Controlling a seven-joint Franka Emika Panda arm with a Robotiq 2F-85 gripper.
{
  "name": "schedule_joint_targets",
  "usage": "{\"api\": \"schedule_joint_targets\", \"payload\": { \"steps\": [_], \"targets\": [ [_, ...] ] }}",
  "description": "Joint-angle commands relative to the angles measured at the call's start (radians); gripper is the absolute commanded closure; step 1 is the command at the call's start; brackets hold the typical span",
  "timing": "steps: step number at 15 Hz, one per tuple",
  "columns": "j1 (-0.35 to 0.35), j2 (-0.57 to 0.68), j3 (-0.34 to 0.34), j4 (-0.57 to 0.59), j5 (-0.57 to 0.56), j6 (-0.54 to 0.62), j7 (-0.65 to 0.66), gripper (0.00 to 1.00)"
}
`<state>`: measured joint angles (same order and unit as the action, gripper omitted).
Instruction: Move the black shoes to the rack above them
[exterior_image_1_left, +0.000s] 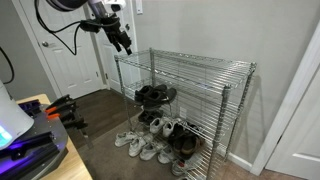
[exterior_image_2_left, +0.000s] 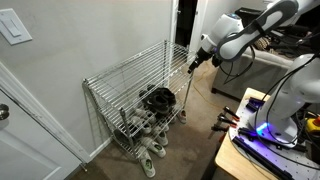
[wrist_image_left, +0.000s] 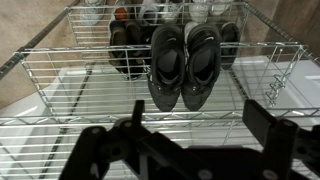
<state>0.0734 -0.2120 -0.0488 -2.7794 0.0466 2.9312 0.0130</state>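
Note:
The black shoes (exterior_image_1_left: 155, 95) stand side by side on the middle wire tier, and show in both exterior views (exterior_image_2_left: 158, 98). In the wrist view they lie below the wire grid, toes toward me (wrist_image_left: 185, 65). The rack (exterior_image_1_left: 190, 62), the top chrome tier, is bare in both exterior views (exterior_image_2_left: 135, 70). My gripper (exterior_image_1_left: 122, 40) hovers above and just beyond one end of that tier (exterior_image_2_left: 193, 62). Its two fingers are spread wide with nothing between them (wrist_image_left: 200, 115).
White and grey sneakers (exterior_image_1_left: 140, 145) lie on the floor under the shelving, with darker shoes (exterior_image_1_left: 150, 117) on a lower tier. A white door (exterior_image_1_left: 70, 50) stands behind the arm. A desk with gear (exterior_image_2_left: 255, 140) stands near the robot.

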Motion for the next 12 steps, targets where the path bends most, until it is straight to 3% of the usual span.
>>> {"api": "schedule_joint_targets", "payload": {
  "steps": [1, 7, 10, 12],
  "targets": [
    [0.046, 0.146, 0.023, 0.01, 0.062, 0.074, -0.023, 0.0],
    [0.073, 0.303, 0.061, 0.053, 0.182, 0.125, -0.089, 0.0],
    [0.046, 0.376, 0.145, 0.079, 0.298, 0.208, -0.154, 0.0],
    [-0.019, 0.42, 0.261, 0.102, 0.395, 0.252, -0.201, 0.0]
  ]
}}
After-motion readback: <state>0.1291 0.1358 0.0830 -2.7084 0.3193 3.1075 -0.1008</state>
